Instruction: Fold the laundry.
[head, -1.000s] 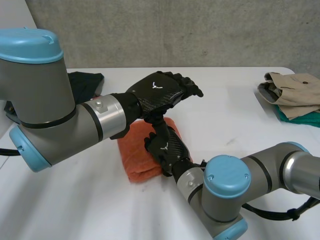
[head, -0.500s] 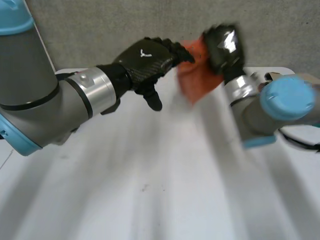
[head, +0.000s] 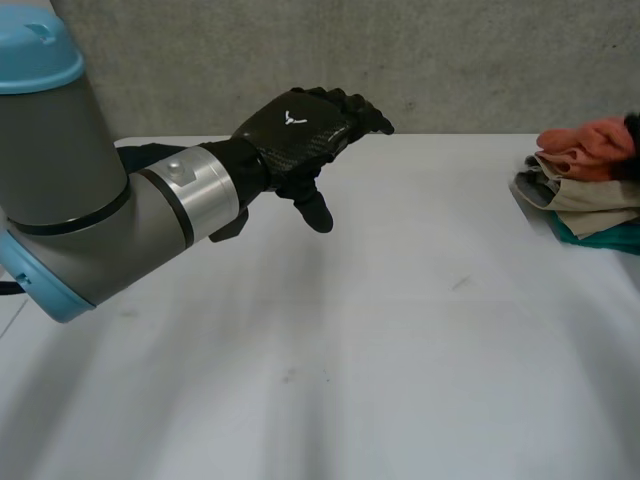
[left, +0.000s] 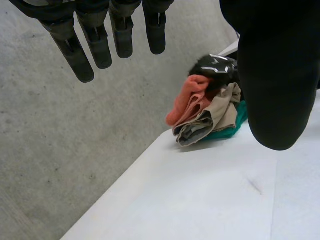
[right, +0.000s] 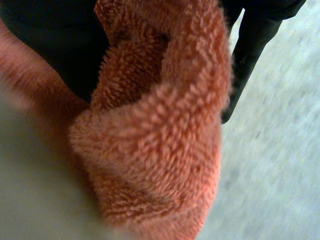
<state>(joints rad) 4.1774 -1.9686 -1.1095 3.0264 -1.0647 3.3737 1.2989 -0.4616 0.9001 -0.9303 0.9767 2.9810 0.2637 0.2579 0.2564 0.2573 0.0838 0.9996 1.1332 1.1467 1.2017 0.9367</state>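
A folded orange towel (head: 590, 143) lies bunched on top of a pile of folded clothes (head: 590, 195) at the table's far right edge. My right hand (head: 634, 135) is on the towel's outer side, fingers curled into it. In the left wrist view the right hand (left: 215, 67) sits on top of the orange towel (left: 187, 97). In the right wrist view the towel (right: 160, 150) bulges out of the right hand (right: 50, 45). My left hand (head: 300, 125) hovers above the table's left middle, fingers (left: 95, 40) straight and empty.
The pile holds a beige garment (left: 215, 117) over a teal one (head: 610, 238). A dark garment (head: 150, 155) lies at the back left, behind my left arm. The white table (head: 400, 330) ends at a grey concrete wall.
My right hand closed on the orange towel in the middle of the table, lifted it and carried it right onto the pile. The left hand stayed raised, shifting slightly.
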